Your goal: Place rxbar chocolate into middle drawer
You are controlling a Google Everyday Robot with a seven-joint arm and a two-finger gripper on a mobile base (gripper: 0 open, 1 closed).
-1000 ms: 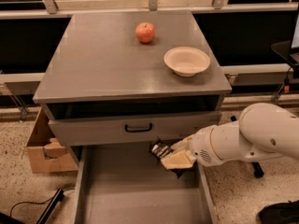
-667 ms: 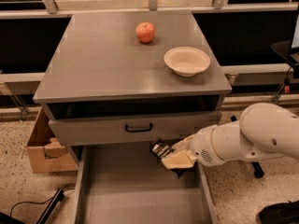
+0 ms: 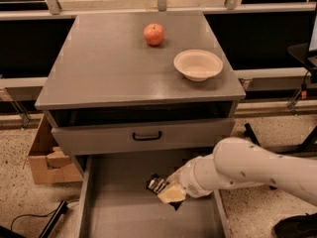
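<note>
The rxbar chocolate (image 3: 157, 183), a small dark bar with white print, sits at the tips of my gripper (image 3: 167, 191). The gripper is shut on it. The white arm reaches in from the right. The gripper and bar hang just above the floor of the middle drawer (image 3: 119, 209), a long grey box pulled open at the bottom of the cabinet. They are over its right half, below the grey drawer front with a black handle (image 3: 146, 136).
A red apple (image 3: 154, 34) and a white bowl (image 3: 197, 64) stand on the cabinet top (image 3: 99, 68). A cardboard box (image 3: 47, 160) sits on the floor at the left. A black cable (image 3: 52, 221) lies by the drawer's left wall.
The gripper has moved down and to the left with the bar, lower into the open drawer. The apple and bowl have not moved.
</note>
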